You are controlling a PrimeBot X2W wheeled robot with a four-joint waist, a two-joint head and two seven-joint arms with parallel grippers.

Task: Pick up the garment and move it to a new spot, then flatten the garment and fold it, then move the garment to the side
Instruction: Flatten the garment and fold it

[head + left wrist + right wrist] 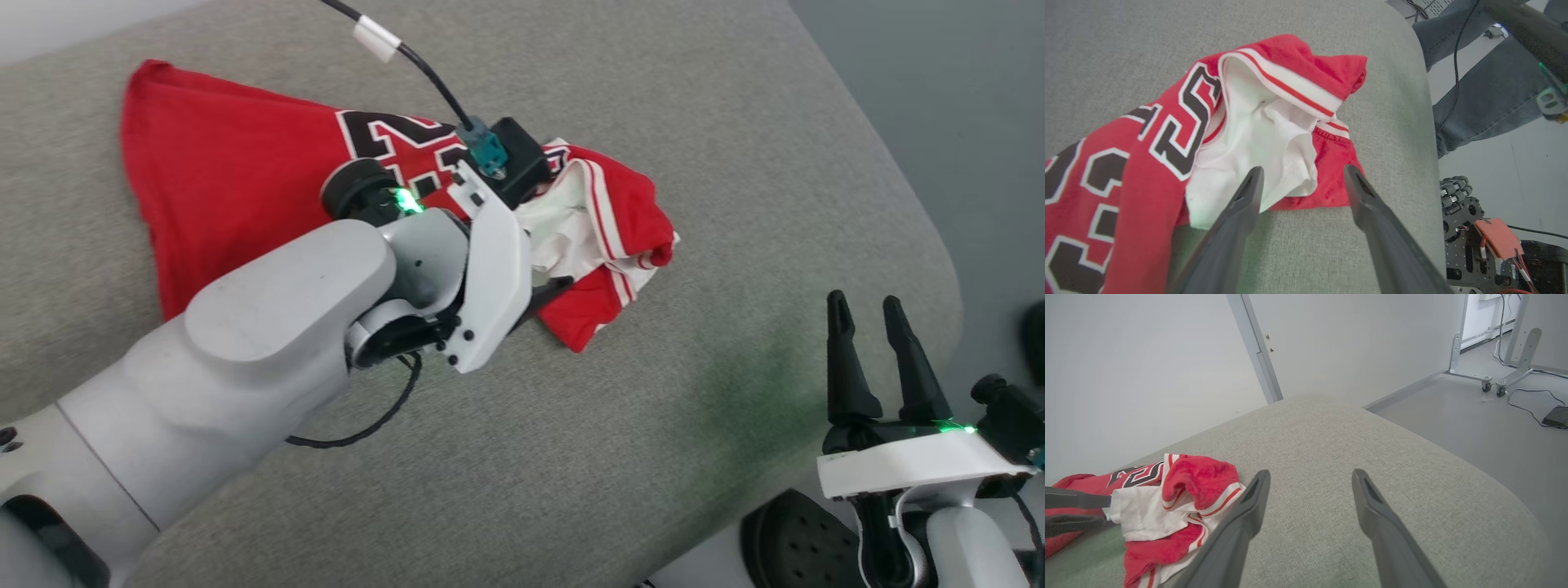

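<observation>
While the garment (237, 188) lies crumpled on the grey cushion (571, 457), the left hand (1302, 173), spread, flanks its bunched white sleeve, apparently poised to pinch for pickup; the right hand (865, 310), likewise spread and empty, stands well apart.

Your garment (229, 188): a red jersey, crumpled, lying on the grey fabric surface (571, 457). You see the red body spread fairly flat at one end, black white-outlined numbers face up. The other end is bunched, with white sleeve cloth and red-and-white striped trim heaped over itself.
</observation>
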